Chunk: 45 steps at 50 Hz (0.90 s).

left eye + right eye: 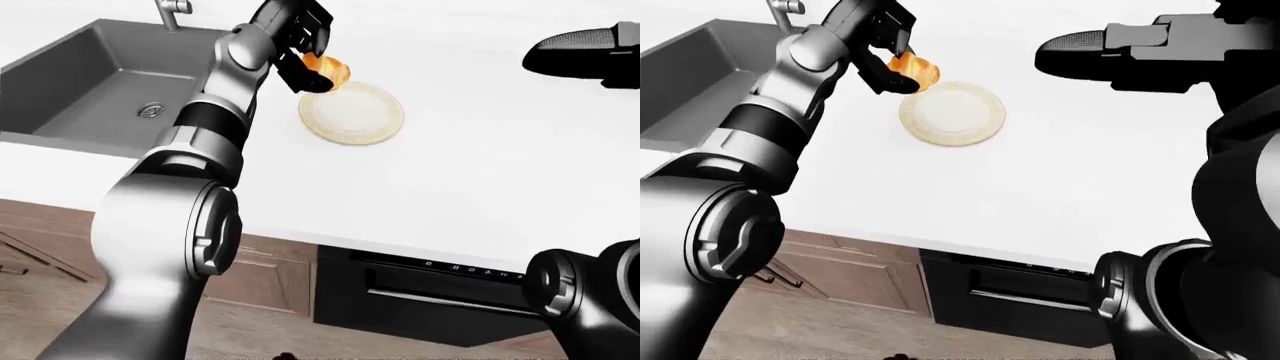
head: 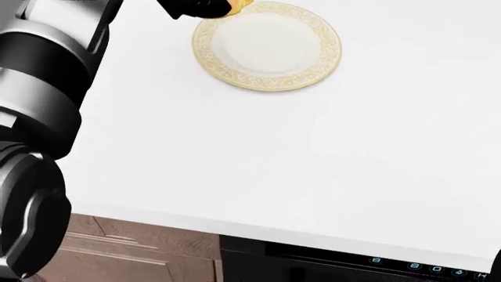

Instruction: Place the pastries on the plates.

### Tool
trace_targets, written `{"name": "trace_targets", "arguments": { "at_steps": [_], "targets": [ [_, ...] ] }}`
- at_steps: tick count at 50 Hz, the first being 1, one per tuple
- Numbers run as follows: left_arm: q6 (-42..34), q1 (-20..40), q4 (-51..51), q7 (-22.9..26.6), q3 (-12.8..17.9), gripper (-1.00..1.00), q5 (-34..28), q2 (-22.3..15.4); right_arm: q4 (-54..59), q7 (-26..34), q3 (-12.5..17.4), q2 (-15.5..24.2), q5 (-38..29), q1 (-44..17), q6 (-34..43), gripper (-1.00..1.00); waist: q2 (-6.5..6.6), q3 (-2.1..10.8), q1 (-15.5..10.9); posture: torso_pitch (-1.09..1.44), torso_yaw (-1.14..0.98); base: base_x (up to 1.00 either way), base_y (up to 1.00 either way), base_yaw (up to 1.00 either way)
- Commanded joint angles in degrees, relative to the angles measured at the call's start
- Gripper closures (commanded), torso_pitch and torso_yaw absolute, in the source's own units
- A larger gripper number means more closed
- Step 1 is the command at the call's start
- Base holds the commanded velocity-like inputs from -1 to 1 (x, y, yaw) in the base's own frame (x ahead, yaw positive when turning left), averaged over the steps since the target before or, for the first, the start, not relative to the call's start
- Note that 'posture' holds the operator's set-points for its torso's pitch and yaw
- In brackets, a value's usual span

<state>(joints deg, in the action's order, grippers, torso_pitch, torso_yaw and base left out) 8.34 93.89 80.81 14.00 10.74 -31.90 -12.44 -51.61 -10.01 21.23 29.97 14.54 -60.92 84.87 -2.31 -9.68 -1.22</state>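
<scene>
A cream plate (image 1: 353,114) with a gold patterned rim lies empty on the white counter, also filling the top of the head view as the plate (image 2: 266,46). My left hand (image 1: 305,56) is shut on a golden croissant (image 1: 326,68) and holds it over the plate's upper-left rim. In the head view only a sliver of the croissant (image 2: 237,6) shows at the top edge. My right hand (image 1: 1110,54) is a dark flat shape at the upper right, apart from the plate; its fingers are not distinct.
A grey sink (image 1: 90,90) with a drain and a tap lies left of the plate. The white counter (image 2: 313,164) ends at a lower edge above wooden cabinets (image 1: 260,277) and a black oven panel (image 1: 440,285).
</scene>
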Motion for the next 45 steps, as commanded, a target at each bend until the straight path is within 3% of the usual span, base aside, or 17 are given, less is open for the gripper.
{"name": "trace_targets", "arguments": {
  "at_steps": [1,18,22,24,45],
  "targets": [
    [1.4,2.6,-2.6,-0.9,0.4,1.00,0.5,-0.7,-0.3,-0.4,0.5,0.7,0.0,-1.2,-1.6,-1.00,-0.15,1.95,0.0,0.21,0.00,0.00,0.00,0.00],
    [1.1,3.6,-2.7,-1.7,1.4,1.00,1.7,-1.0,0.5,-1.9,0.1,0.9,1.4,-1.2,-2.3,-1.00,0.14,-0.95,-0.1,0.30,0.00,0.00,0.00,0.00],
    [1.3,3.7,-2.7,-2.4,1.3,1.00,1.8,-1.2,0.4,-2.2,0.3,0.9,1.8,-1.1,-2.3,-1.00,0.21,-1.12,-0.1,0.30,0.00,0.00,0.00,0.00],
    [1.2,3.6,-2.6,-2.2,-0.2,1.00,0.1,-1.4,0.2,-2.3,0.4,0.8,2.1,-1.1,-2.1,-1.00,0.24,-1.18,-0.2,0.30,0.00,0.00,0.00,0.00],
    [1.0,3.4,-2.6,-2.2,0.2,1.00,-0.9,-1.0,-1.0,-2.9,1.8,1.9,3.9,-0.5,-0.8,-1.00,-0.15,-1.18,2.1,0.30,-0.09,0.00,0.00,0.00]
  ]
}}
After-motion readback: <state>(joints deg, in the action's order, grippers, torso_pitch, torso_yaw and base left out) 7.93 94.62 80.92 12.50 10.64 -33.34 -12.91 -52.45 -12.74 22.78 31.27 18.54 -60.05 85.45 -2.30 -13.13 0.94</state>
